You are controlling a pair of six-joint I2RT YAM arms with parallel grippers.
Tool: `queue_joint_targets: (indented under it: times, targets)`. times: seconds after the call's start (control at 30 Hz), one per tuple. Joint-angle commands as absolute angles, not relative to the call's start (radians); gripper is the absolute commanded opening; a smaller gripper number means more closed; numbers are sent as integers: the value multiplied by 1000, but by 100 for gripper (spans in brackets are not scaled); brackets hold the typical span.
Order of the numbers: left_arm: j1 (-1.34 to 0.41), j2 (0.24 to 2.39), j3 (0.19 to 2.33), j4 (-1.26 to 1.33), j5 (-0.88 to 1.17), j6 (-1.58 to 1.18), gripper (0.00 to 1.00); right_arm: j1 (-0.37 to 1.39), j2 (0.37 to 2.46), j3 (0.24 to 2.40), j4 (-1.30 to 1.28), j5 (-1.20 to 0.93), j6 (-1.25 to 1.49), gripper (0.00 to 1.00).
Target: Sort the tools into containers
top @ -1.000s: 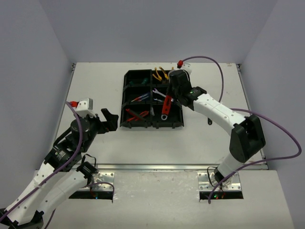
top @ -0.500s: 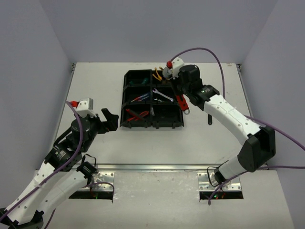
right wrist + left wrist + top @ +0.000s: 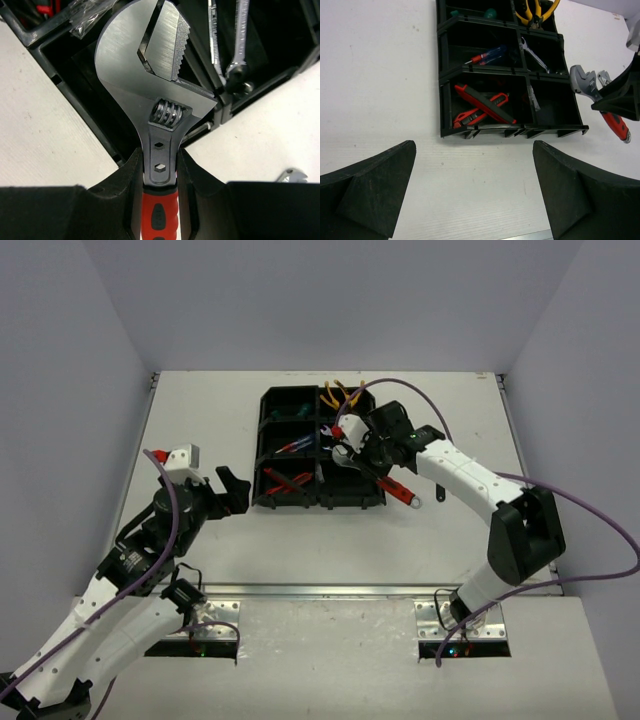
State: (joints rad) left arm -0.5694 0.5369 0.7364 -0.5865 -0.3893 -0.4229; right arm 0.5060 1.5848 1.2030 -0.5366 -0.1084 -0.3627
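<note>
Our right fingers (image 3: 127,175) pinch the red-handled wrench (image 3: 160,100) by its neck. Its head hangs over what seems the near right compartment of the black tray (image 3: 262,440), and its handle trails toward the counter's (image 3: 450,540) right edge. Our left fingers (image 3: 370,185) gape wide, well apart.

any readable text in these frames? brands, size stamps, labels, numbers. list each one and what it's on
No legible text in any view.
adjustable wrench: seen close in the right wrist view, no brand or size stamp on the steel head or dark shank.
organizer tray: plain black walls, no label showing.
utility knife, screwdriver, yellow pliers: any markings too small to read.
</note>
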Motion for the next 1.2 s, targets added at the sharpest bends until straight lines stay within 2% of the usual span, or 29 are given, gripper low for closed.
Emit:
queue_joint_targets:
  times: [0.0,0.5,0.77,1.17]
  targets:
    - [-578,542,735,-548,-396,-416,100,508,1582,1256,-456,-191,-427,0]
    - [-580,559,736,-551,-405,-418,100,520,1714,1310,-477,-167,-504,2]
    - [-579,561,736,-552,-408,-419,100,523,1750,1341,-486,-160,-524,16]
    - [-579,563,736,-554,-411,-420,100,525,1794,1350,-489,-201,-543,16]
